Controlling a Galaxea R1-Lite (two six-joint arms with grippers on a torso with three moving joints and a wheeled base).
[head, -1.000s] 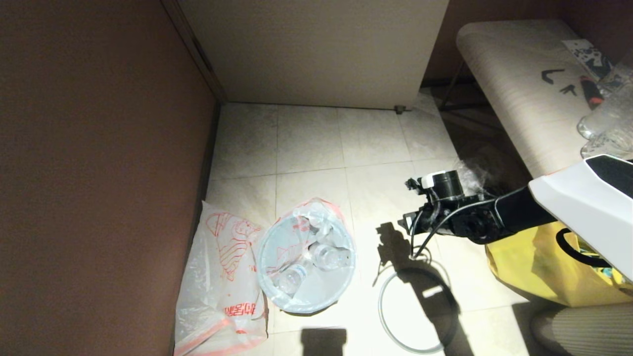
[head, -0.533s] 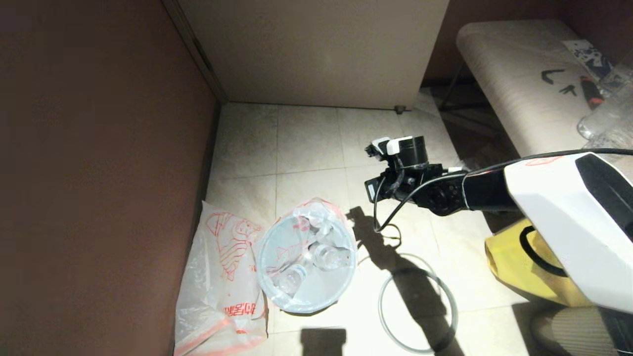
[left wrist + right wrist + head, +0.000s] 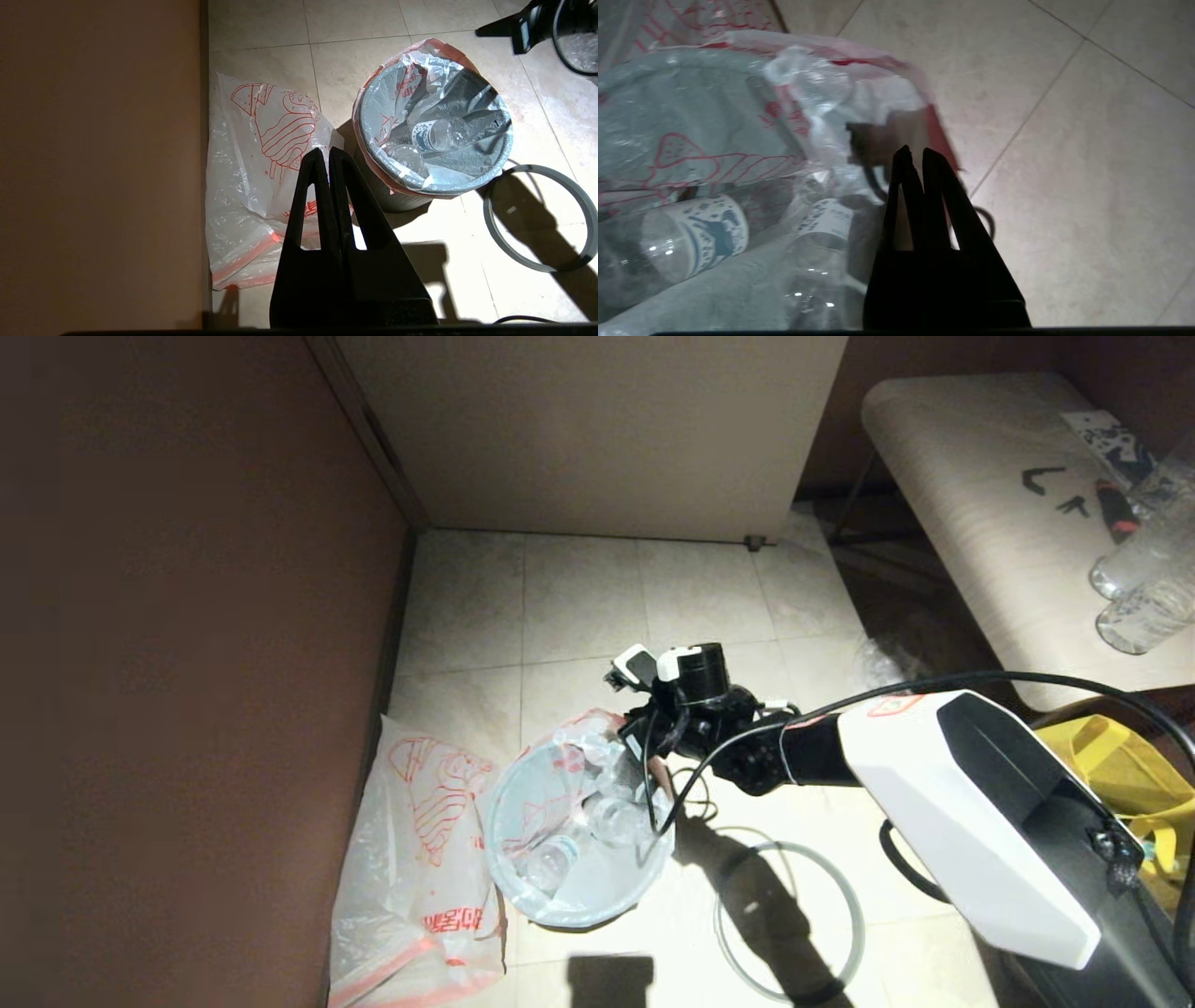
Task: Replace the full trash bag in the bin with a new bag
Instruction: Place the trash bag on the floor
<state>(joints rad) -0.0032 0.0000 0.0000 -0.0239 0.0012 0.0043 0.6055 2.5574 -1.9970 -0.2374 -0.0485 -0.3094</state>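
The bin (image 3: 597, 896) stands on the pale tiled floor (image 3: 579, 607) near the dark wall (image 3: 187, 663), and the full trash bag (image 3: 569, 821) still sits inside it, its thin white plastic with red print folded out over the mouth, the pinkish-red edge showing along the far side. Clear plastic bottles (image 3: 611, 817) lie in the bag; from the right wrist view two of them show white labels with blue print. The right arm reaches in from the right, and the right gripper (image 3: 915, 156) hangs just over the far-right part of the bag's rim, its fingers (image 3: 941, 186) pressed together with only a sliver between the tips; I cannot tell whether any plastic is pinched there, though the tips sit right against the bag's pinkish edge. Flat on the floor between the bin and the wall lies the new bag (image 3: 411, 859), white with a red line drawing, red lettering and a pinkish strip along its lower edge, touching the bin's side. To the right of the bin, apart from it, the grey ring rim (image 3: 726, 943) lies on the tiles, partly under the arm's shadow. The left gripper (image 3: 325, 154) hangs above the new bag, its fingers closed tip to tip and holding nothing. A yellow fabric tote (image 3: 1120, 775) sits at the far right behind the arm.
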